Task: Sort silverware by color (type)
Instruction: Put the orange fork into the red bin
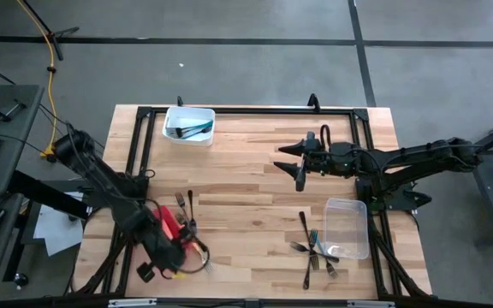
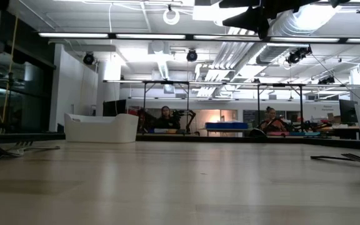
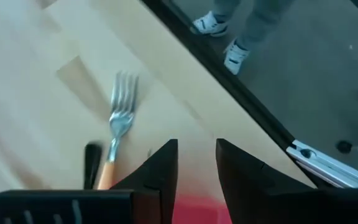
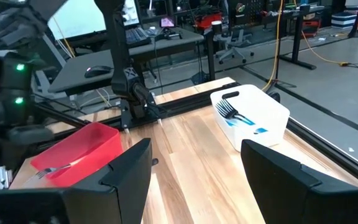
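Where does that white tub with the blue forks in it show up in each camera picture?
High view: white tub at the table's far edge, left of centre.
Low view: left of centre, at the table's far end.
Left wrist view: not in it.
Right wrist view: right of centre.
Shared landmark: the black frame rail beside it.

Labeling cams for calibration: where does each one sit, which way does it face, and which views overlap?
High: overhead, straight down; both arms, left gripper, right gripper.
Low: table height, level across the table into the room; an arm's silhouette at top.
Left wrist: down past its fingers at an orange-handled fork.
Right wrist: across the table past open fingers.
Shared: white tub in high, low, right wrist.
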Controlling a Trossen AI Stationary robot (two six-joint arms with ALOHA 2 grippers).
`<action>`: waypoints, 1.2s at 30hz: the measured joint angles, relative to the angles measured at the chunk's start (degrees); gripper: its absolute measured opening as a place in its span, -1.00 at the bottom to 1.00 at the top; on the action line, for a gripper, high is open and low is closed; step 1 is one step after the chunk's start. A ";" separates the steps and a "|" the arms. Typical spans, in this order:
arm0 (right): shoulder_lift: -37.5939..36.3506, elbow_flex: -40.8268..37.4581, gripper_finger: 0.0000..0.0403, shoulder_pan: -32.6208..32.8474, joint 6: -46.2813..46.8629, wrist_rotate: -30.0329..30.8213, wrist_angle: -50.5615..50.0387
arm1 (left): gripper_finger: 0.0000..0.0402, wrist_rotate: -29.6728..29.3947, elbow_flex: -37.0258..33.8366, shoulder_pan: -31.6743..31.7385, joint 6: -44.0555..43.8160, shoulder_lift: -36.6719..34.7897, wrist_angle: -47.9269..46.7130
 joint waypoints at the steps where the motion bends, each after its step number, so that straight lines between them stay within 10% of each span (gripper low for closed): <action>1: 0.00 0.00 0.15 0.00 0.02 0.00 -0.25 | -0.55 0.00 0.50 -0.24 0.94 1.09 0.56; 8: 0.02 0.00 0.15 0.00 -0.01 0.00 -2.51 | -0.96 0.94 2.34 -0.82 -0.86 8.52 0.34; 36: 0.02 0.00 0.15 0.00 1.48 0.00 -2.80 | -1.00 -15.58 2.44 4.74 -4.38 11.59 -7.08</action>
